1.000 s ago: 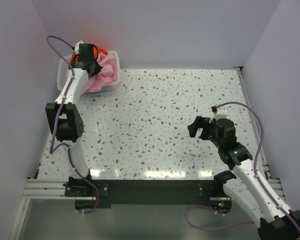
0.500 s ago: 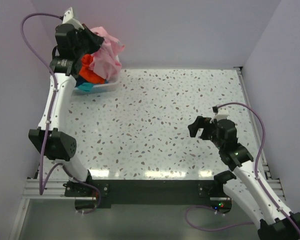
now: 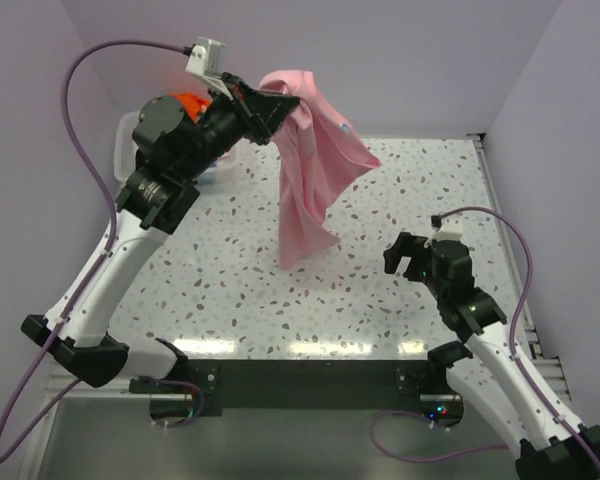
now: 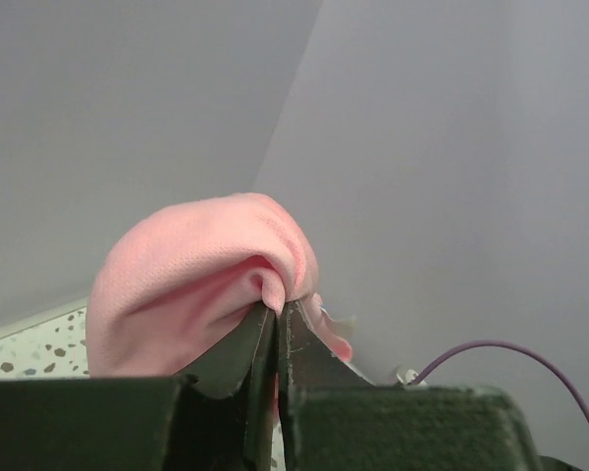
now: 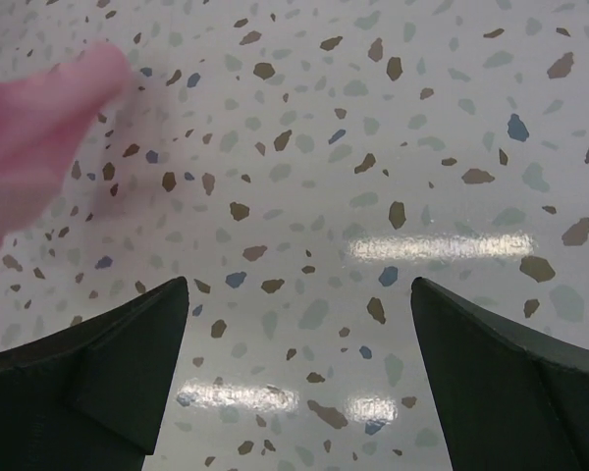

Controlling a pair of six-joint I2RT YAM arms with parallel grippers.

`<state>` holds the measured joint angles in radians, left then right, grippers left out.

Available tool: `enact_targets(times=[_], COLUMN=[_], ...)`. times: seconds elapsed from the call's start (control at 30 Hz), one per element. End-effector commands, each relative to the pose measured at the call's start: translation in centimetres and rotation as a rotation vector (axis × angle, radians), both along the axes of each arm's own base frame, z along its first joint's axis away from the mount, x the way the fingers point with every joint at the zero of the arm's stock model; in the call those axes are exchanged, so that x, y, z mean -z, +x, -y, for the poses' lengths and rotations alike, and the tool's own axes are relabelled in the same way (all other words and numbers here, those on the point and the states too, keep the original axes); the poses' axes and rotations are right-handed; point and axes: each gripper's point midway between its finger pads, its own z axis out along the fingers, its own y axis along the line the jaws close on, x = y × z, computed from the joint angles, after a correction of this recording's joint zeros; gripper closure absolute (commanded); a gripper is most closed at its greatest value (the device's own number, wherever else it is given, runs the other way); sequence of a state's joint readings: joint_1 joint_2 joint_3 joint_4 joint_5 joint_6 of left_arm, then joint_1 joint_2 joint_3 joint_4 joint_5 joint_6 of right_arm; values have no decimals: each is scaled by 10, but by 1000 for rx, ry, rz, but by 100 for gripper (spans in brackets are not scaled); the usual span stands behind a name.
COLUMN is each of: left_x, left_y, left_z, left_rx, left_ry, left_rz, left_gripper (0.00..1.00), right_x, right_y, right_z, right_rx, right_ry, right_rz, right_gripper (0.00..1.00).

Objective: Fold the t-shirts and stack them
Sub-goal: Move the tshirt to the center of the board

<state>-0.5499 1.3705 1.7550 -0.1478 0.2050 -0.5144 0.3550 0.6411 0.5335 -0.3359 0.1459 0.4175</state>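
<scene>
Above the desk's (image 3: 230, 290) far-middle part, my left claw (image 3: 268, 106) is pinched shut on a bunched edge of the pink t-shirt (image 3: 310, 190). It hangs long-axis vertical, lower end over mid-desk. My right claw (image 3: 410, 257), spread wide and empty, stands right of that lower end and is nearer to it. No legible writing.

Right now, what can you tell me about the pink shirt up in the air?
The light pink t-shirt is soft, plain cloth, bunched and creased, not folded. It hangs in a long drape from one pinched bit, clamped in the shut left gripper, over the speckled table. Its lower end dangles near the table; whether it touches is unclear.
</scene>
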Motion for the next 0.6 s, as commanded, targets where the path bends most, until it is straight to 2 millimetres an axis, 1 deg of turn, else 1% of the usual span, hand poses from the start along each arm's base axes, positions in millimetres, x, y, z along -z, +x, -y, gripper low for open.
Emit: enact_targets(times=[0.0, 0.03, 0.07, 0.1, 0.13, 0.17, 0.2, 0.23, 0.27, 0.3, 0.33, 0.37, 0.4, 0.43, 0.47, 0.5, 0.53, 0.57], left_x=[11, 31, 45, 63, 112, 134, 162, 219, 247, 272, 319, 338, 356, 385, 396, 406, 419, 424], left_y=[9, 16, 28, 35, 44, 53, 54, 47, 45, 40, 26, 20, 15, 3, -1, -2, -11, -13], left_z=[8, 9, 0, -6, -15, -41, -54, -70, -87, -95, -109, -118, -129, -140, -145, -158, -167, -178], left_rx=[-13, -34, -116, -168, -242, -401, -483, -561, -652, -692, -736, -774, -809, -832, -835, -864, -878, -910], left_ry=[-45, -24, -19, -4, 58, 69, 59, 134, 159, 157, 237, 261, 267, 325, 342, 349, 382, 381], left_rz=[-11, -67, -113, -162, -278, -337, -425, -540, -586, -645, -730, -769, -815, -875, -906, -940, -982, -1006], left_gripper=[100, 100, 100, 100, 100, 100, 97, 95, 90, 87, 83, 79, 66, 61, 51, 44, 38, 26], right_x=[-10, -8, -9, -8, -8, -8, -8, -9, -8, -8, -5, 0, 3, 1, 6, 6, 2, 5], right_y=[2, 1, 2, 1, 1, 1, 0, 1, 2, 2, 3, 4, 4, 5, 7, 8, 10, 12], right_z=[20, 22, 24, 24, 24, 24, 24, 22, 21, 20, 16, 13, 11, 6, 3, 0, -10, -16], right_rx=[121, 131, 142, 143, 144, 144, 138, 132, 127, 118, 97, 85, 76, 49, 35, 15, -35, -65], right_ry=[-21, -22, -22, -20, -19, -22, -24, -23, -21, -20, -18, -21, -25, -20, -30, -31, -13, -8], right_rz=[20, 20, 25, 25, 28, 24, 22, 22, 21, 21, 12, -8, -22, -27, -49, -52, -43, -59], right_gripper=[1, 1, 1, 1, 1, 1, 1, 1, 1, 1, 1, 1, 1, 1, 1, 1, 1, 1])
